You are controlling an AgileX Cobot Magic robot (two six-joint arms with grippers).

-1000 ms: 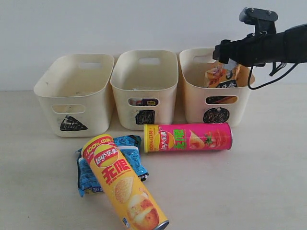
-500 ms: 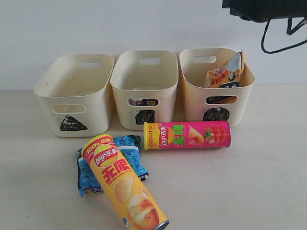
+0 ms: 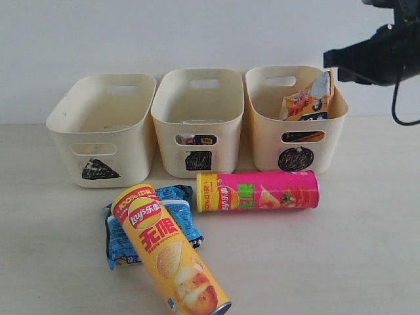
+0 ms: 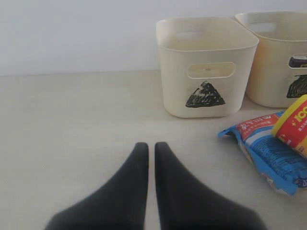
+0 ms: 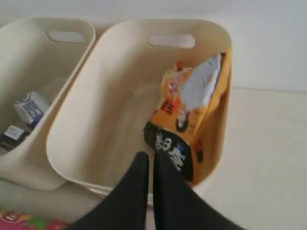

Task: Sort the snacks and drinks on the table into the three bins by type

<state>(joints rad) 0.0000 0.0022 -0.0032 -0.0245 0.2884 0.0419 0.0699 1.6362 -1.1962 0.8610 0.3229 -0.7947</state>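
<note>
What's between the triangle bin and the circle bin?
The square-marked bin stands between the triangle bin and circle bin, plain in the exterior view.

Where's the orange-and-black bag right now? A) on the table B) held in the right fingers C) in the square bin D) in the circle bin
D: the orange-and-black bag leans on the inner wall of the circle bin, and the right fingers are shut with nothing between them.

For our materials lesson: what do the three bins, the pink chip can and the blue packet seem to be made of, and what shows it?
The three bins: cream moulded plastic, matte; rounded corners, cut-out handles. The pink chip can: probably card tube, glossy print; rigid cylinder. The blue packet: likely thin plastic film, shiny; crinkled.
</note>
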